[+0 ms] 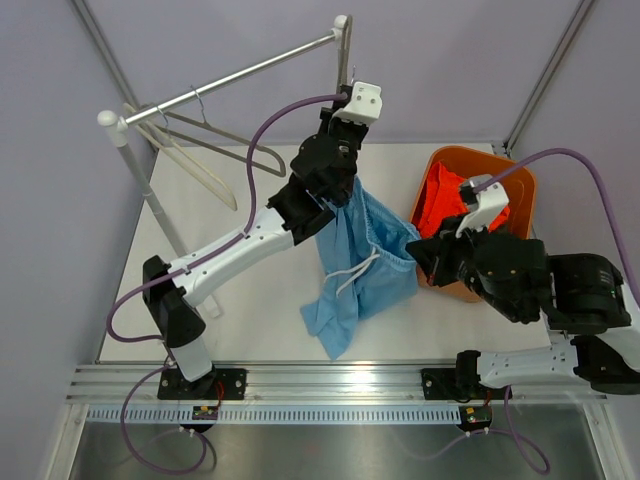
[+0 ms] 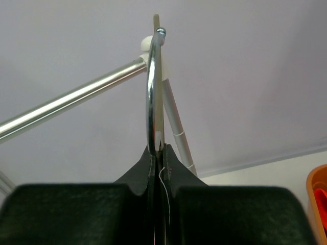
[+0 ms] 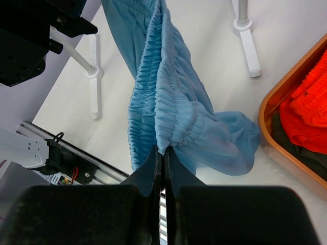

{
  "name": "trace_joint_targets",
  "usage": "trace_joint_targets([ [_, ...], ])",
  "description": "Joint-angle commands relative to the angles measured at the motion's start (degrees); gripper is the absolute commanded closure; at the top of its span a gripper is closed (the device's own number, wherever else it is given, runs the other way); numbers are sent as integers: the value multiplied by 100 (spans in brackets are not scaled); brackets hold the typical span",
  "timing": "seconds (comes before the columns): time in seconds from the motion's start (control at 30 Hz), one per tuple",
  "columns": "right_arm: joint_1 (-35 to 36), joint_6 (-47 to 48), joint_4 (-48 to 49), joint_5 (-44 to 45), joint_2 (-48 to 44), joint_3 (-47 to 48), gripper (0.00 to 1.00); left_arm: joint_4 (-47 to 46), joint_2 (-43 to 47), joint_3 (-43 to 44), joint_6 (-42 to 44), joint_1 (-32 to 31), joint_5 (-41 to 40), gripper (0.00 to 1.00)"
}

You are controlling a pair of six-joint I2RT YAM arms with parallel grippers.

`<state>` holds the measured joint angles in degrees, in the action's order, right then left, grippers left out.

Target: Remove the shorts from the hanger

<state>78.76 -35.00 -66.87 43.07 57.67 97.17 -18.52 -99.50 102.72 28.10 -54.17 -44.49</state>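
Observation:
The light blue shorts hang in the air over the table from a hanger that is mostly hidden. In the left wrist view only its metal hook shows. My left gripper is shut on the base of that hook, close to the rail's end post. In the top view it sits above the cloth. My right gripper is shut on the gathered waistband of the light blue shorts; in the top view it is at their right edge. The orange shorts lie in the basket over the dark olive shorts.
An orange basket stands at the right of the table. A clothes rack with a metal rail spans the back left, and empty hangers hang on it. Its white feet rest on the table.

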Motion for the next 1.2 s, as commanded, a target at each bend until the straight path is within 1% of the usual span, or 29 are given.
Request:
trace_joint_targets([
  [0.0,60,90,-54,527,-282,391,100,-960,291,82,266,161,-350,100],
  [0.07,69,90,-185,658,-344,443,100,-803,282,257,232,205,-289,100],
  [0.13,60,64,-212,712,-423,391,100,-863,282,310,249,223,-201,100],
  [0.17,69,38,-169,729,-441,339,100,-855,300,319,31,223,-174,100],
  [0.2,60,64,-116,729,-467,303,100,-655,352,354,-345,275,-104,100],
  [0.23,60,90,-55,712,-476,260,100,44,448,398,-792,328,88,100],
  [0.27,60,125,50,729,-459,198,100,94,789,102,-1450,363,594,100],
  [0.33,69,186,139,721,-336,154,100,-273,1160,-382,-1684,381,1080,100],
  [0.37,60,257,165,703,-266,145,99,-222,1388,-488,-1998,381,1170,100],
  [0.47,60,179,-35,930,42,206,99,217,1626,-524,-2281,399,1644,100],
  [0.53,60,187,33,993,95,198,99,375,1846,-630,-2361,399,1977,100],
  [0.6,52,309,331,1028,52,136,100,551,2004,-648,-2572,433,2407,100],
  [0.63,52,371,454,1019,-1,101,100,795,2040,-639,-2651,443,2871,100],
  [0.67,52,485,638,1028,-10,66,100,815,2092,-691,-2765,443,3006,100],
  [0.73,25,556,684,1019,112,136,99,632,2285,-1014,-3010,443,3349,100],
  [0.8,-10,565,649,1072,314,337,100,456,2409,-1279,-3327,451,3499,100],
  [0.83,-10,634,762,1020,359,425,100,150,2540,-1611,-3407,451,3578,100],
  [0.87,-10,705,842,984,385,470,100,-27,2602,-1788,-3625,451,3579,100],
  [0.93,-10,828,974,897,473,584,100,-491,2699,-2070,-3785,451,3561,100],
  [0.97,-1,942,1026,870,508,758,100,-581,2734,-2202,-3890,451,3526,100],
  [1.1,-10,1197,922,975,833,1400,100,-872,2586,-2116,-3970,451,3447,100],
  [1.17,-19,1363,913,1132,965,1716,100,-680,2498,-1906,-3970,451,3412,100],
])
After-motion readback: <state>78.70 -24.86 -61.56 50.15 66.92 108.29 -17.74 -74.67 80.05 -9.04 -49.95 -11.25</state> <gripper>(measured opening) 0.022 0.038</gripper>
